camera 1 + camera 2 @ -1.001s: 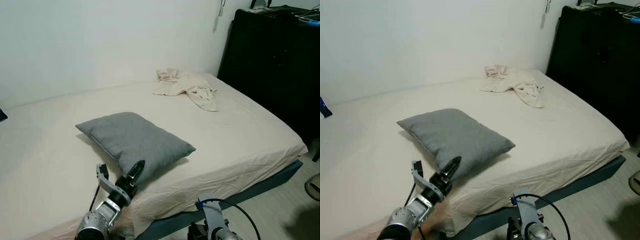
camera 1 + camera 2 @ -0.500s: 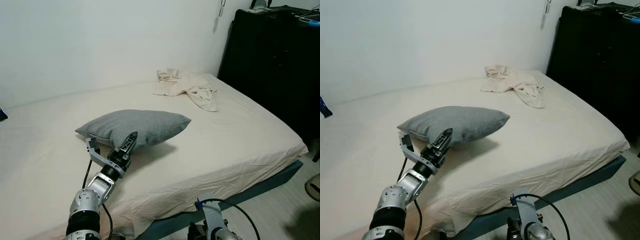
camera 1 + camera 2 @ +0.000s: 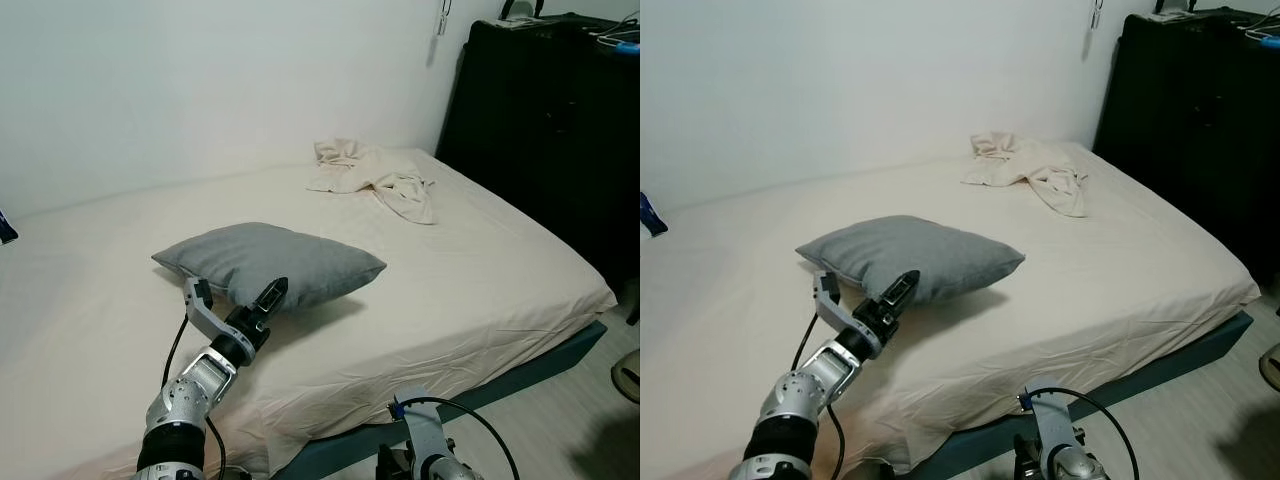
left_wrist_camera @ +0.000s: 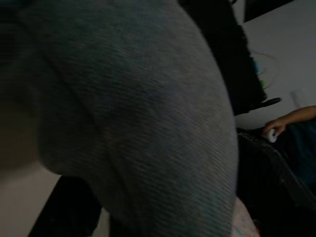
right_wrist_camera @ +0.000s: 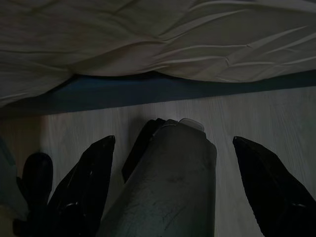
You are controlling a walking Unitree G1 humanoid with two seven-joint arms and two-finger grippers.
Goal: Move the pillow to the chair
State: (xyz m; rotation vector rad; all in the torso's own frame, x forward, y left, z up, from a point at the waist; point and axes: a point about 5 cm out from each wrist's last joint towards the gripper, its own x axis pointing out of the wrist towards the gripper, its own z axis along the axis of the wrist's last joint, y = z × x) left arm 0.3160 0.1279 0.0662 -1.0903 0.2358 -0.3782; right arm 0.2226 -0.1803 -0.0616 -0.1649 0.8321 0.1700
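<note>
Over the last second the pillow (image 3: pixel 270 262) was lifted at its near edge and is still held up there. The left gripper (image 3: pixel 238 305) sits at that edge; its fingers appear clamped on the fabric, though contact is partly hidden. Right gripper (image 5: pixel 173 163): fingers apart, idle. Transfer not begun.

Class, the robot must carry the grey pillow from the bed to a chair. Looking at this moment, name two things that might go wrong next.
1. The left hand grips the pillow only at its near edge, so the soft bulk may sag and slip free when lifted.
2. The pillow lies on the loose, wrinkled sheet; a pull toward the robot might drag the sheet along.

The right hand hangs low over the floor, open, giving no support.
</note>
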